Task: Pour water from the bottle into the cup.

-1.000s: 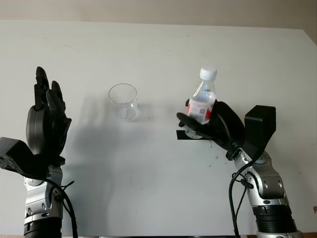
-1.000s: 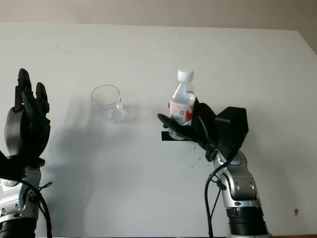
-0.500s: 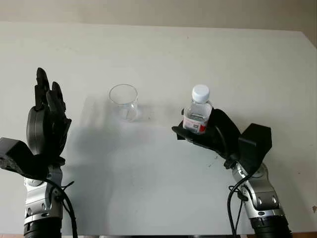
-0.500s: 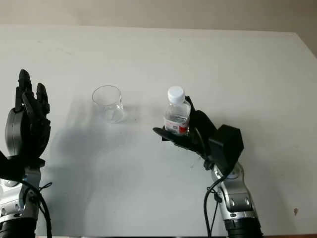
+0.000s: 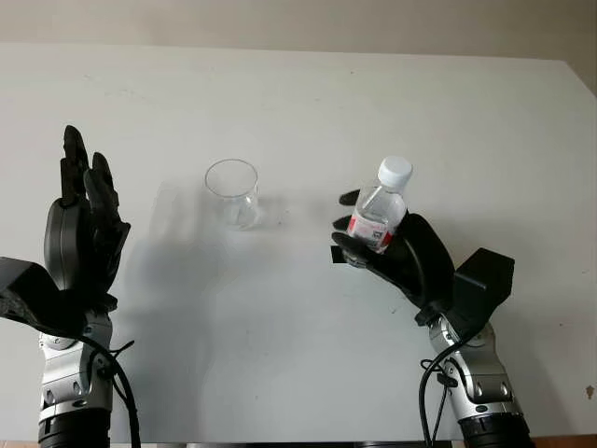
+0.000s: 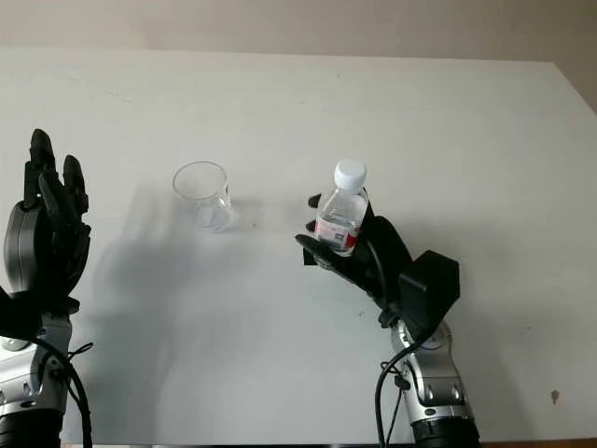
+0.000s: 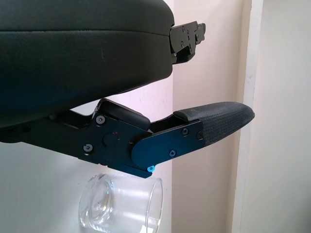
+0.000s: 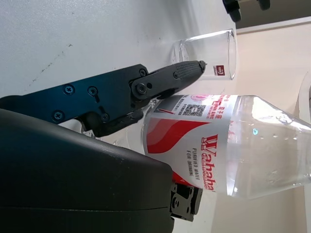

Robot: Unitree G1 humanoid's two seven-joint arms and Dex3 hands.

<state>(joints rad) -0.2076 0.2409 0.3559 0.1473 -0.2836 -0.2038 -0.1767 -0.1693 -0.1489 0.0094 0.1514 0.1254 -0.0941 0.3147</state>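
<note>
Bottle (image 5: 380, 216), cap on, on the tabletop within our opening right hand (image 5: 403, 254); cup (image 5: 233, 191) stands beyond its fingertips, unfilled. Left hand (image 5: 82, 238) open, raised. Pouring remains.

Cup (image 5: 232, 191) left of bottle (image 5: 378, 213)

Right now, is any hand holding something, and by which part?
The right hand is letting go of the clear plastic bottle with white cap, opening around its labelled body. The left hand is open, raised at the table's left.
</note>
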